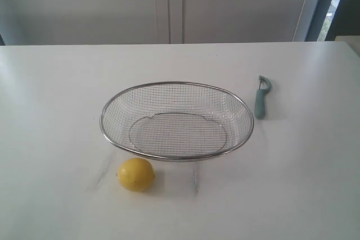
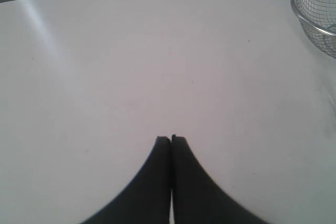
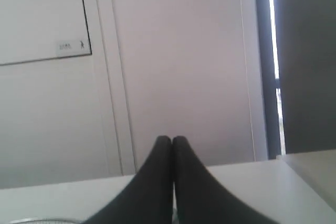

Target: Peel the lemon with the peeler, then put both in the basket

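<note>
Lemon (image 1: 136, 174) first, at the left and near side of the white surface (image 1: 50, 94). We see it whole and bright yellow, lying just on the near side of the basket (image 1: 169, 157), close to the rim but not touching it. The basket, silver wire mesh with a shiny rim, stands upright in the middle of the surface, its oval base ring showing through the mesh. To its right lies the peeler (image 1: 261, 100), flat on the surface and just beside the basket's right rim but apart from it. Its curved head points to the far side and its teal handle to the near side.

Our left claw (image 2: 171, 139) has its two dark fingers pressed together with nothing between them, above bare surface. Our right claw (image 3: 171, 139) is likewise pressed tight and holds nothing; it faces pale wall panels beyond the surface's far edge. One panel carries a small label (image 3: 71, 45), whose writing is too blurred for us to read.
</note>
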### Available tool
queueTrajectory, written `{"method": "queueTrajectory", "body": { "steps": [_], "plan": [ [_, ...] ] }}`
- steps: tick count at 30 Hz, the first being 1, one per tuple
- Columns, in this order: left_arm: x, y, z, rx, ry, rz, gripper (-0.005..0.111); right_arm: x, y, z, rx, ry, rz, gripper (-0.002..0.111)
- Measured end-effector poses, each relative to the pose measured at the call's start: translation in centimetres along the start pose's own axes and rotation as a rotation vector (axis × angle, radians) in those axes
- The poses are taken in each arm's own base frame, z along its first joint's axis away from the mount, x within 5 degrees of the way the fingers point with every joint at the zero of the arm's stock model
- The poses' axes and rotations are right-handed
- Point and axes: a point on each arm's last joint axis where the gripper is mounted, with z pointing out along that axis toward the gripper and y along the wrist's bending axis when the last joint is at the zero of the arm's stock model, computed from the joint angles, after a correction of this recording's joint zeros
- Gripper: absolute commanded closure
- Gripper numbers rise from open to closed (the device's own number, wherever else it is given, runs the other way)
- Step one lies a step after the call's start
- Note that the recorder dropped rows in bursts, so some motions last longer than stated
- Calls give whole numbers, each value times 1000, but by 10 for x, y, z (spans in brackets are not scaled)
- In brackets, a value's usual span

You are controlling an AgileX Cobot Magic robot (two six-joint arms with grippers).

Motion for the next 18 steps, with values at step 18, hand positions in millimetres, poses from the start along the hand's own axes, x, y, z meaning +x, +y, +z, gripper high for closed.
{"method": "queueTrajectory", "body": {
  "steps": [18],
  "plan": [
    [0, 0, 0, 0, 0, 0, 107, -15, 1, -1, -14, -162, 0, 108]
  ]
}}
